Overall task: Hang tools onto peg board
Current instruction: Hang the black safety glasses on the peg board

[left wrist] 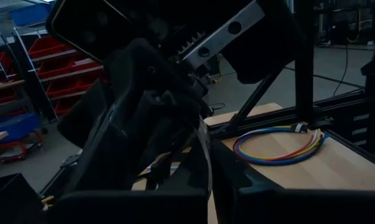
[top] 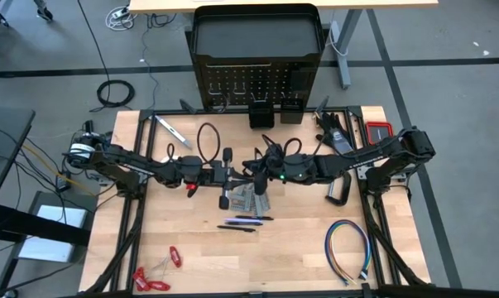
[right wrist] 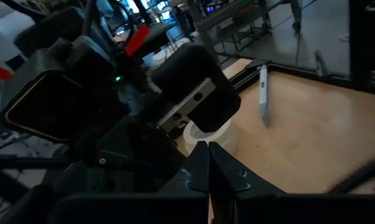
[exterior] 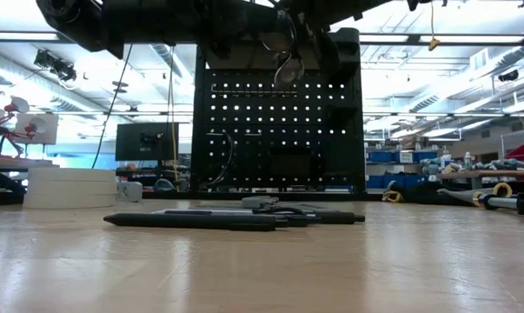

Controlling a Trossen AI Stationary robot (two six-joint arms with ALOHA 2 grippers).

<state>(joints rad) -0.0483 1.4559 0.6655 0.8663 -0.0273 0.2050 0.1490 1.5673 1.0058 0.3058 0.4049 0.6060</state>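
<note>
Both arms meet over mid-desk, tools pinched closed, nothing hung yet.

Nearest, the dark pens (top: pixel 245 222) lie at 6 o'clock of the two tools, long axis left-to-right, with grey metal pieces (top: pixel 247 199) just behind. The left tool (top: pixel 232 175) and right tool (top: pixel 260 171) face each other almost touching, both narrow and empty; the right seems slightly nearer the pens. Farthest, at 12 o'clock, stands the peg board (top: pixel 253 83).
</note>
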